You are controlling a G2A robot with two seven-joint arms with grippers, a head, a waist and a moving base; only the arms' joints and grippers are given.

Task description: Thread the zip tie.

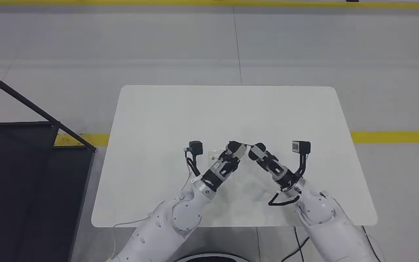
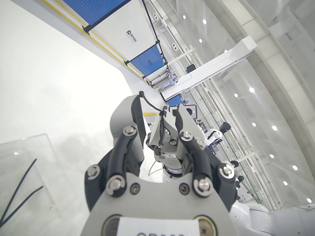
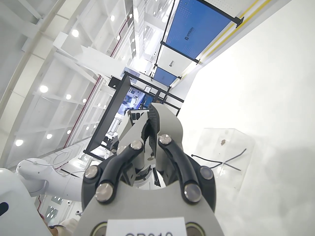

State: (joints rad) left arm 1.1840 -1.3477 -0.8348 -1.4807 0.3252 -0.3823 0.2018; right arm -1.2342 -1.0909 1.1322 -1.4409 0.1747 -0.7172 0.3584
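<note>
Black zip tie point(image 2: 149, 103), thin, bowed; one end in right hand point(image 2: 161, 114), other at left hand point(image 2: 159, 102).

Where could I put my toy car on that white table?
The whole far half of the table is bare, and so are both near corners beside the arms. It is crowded at the near middle, where the left claw and right claw meet by the clear tray.

White rounded left arm point(image 1: 178, 216) and right arm point(image 1: 324, 213), black wrist sections point(image 1: 218, 170), left gripper point(image 2: 159, 103) and right gripper point(image 3: 149, 114) of grey metal, black linkage bars point(image 2: 123, 148), silver screws point(image 2: 114, 185), black ribbed pads point(image 3: 153, 121), white label point(image 3: 146, 227) at base
</note>
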